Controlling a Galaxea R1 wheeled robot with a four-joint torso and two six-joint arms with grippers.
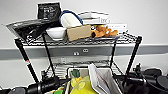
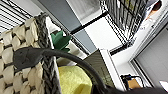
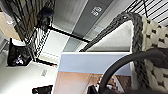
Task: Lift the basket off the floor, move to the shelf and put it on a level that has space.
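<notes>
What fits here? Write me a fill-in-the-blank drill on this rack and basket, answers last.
1. The white bowl sits on the shelf's ____ tier.
2. Beside the bowl, a brown ____ box stands on that tier.
3. The basket has walls that are ____ in cream and grey.
4. Inside the basket lies a soft item coloured ____.

Missing words: top; cardboard; woven; yellow.
</notes>
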